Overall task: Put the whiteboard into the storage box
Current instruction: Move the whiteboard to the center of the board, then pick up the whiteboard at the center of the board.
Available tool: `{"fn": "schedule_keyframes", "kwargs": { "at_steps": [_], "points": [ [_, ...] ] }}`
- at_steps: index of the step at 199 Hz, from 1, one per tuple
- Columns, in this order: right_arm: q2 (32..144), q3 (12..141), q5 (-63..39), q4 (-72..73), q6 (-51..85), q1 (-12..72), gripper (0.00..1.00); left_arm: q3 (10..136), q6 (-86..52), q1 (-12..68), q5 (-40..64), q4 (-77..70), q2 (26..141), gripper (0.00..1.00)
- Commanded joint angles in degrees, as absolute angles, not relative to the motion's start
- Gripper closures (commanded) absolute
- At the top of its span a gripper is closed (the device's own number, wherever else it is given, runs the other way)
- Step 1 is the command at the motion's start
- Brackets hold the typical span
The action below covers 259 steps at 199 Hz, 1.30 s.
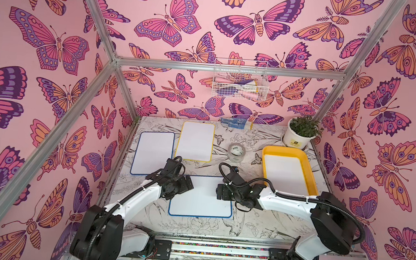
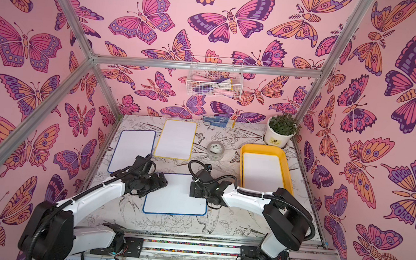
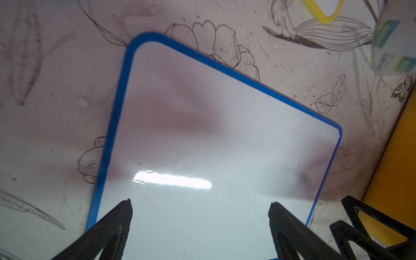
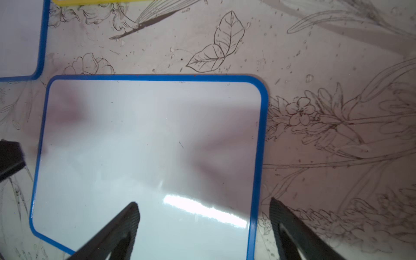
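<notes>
At the front middle of the tabletop point(image 1: 193, 227), both sets of jaws stood wide open and held nothing. In the left wrist view the left fingertips point(image 3: 126, 209) hung over the white face of the blue-framed whiteboard point(image 3: 213, 146). In the right wrist view the right jaws sat astride that board's point(image 4: 146, 157) side frame, one fingertip point(image 4: 132, 213) over the white and the other past the blue edge. How high either pair hung above it could not be told.

Both top views showed this whiteboard point(image 1: 201, 199) point(image 2: 175, 197) lying flat between the two arms, well apart from the storage box point(image 1: 282, 150) point(image 2: 264, 149) at the right. The box already had a white board point(image 1: 285, 173) lying in it.

The step in hand looked like the pickup. A thin, slick board lying flat gives little to pinch, so the right jaws would probably do best to settle lower and close across the frame. The left jaws could then steady or tip the opposite side. Because the box is only slightly larger than a board, the carry would likely need the board squared to the rim and laid down flat on the one inside. The tape roll point(image 1: 236, 152) stood near that path and was best skirted.
</notes>
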<state>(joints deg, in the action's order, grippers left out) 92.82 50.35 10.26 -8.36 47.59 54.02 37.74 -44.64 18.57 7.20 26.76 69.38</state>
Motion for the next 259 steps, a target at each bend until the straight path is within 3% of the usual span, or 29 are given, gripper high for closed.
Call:
{"fn": "schedule_keyframes", "kwargs": {
  "at_steps": [1, 134, 259],
  "points": [
    [94.39, 51.21, 11.13, -6.52, 49.92, 54.31, 0.08, 35.44, -45.48, 16.25, 3.57, 29.64, 67.14, 0.03],
    [96.62, 48.43, 17.80, -6.30, 53.12, 54.23, 0.08, 29.84, -45.79, 14.15, 9.32, 17.79, 76.12, 0.04],
    [100.40, 45.90, 9.19, 2.29, 62.10, 53.20, 0.08, 33.51, -46.15, 27.86, 12.37, 8.30, 89.60, 0.05]
  ]
}}
